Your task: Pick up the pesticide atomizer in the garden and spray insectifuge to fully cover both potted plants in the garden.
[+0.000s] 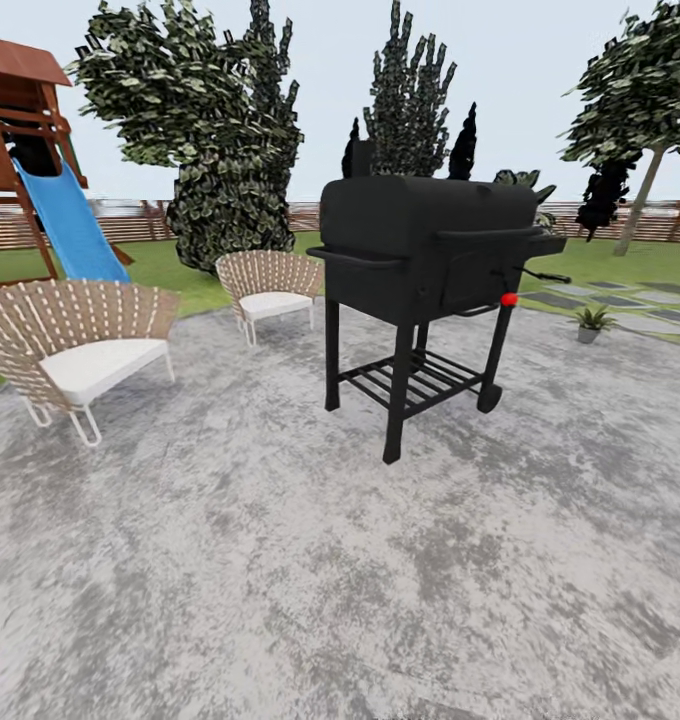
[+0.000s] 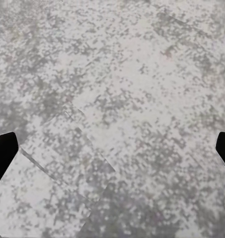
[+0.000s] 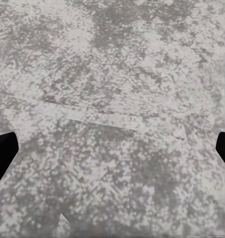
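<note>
One small potted plant [image 1: 591, 322], green pointed leaves in a grey pot, stands at the far right edge of the round grey stone patio [image 1: 310, 560], beside the stepping stones. The pesticide atomizer is out of view, and so is the second potted plant. In the left wrist view my left gripper [image 2: 112, 153] is open, its dark fingertips [image 2: 3, 153] far apart over bare patio stone. The right wrist view has my right gripper [image 3: 112, 153] open the same way, fingertips [image 3: 2, 151] wide apart with only stone between them.
A black barbecue grill [image 1: 425, 270] on legs and wheels stands ahead at centre. Two wicker chairs [image 1: 75, 350] [image 1: 270, 290] sit to the left. A wooden playhouse with a blue slide [image 1: 70, 225] is at far left. Trees and a slat fence [image 1: 130, 225] line the lawn behind.
</note>
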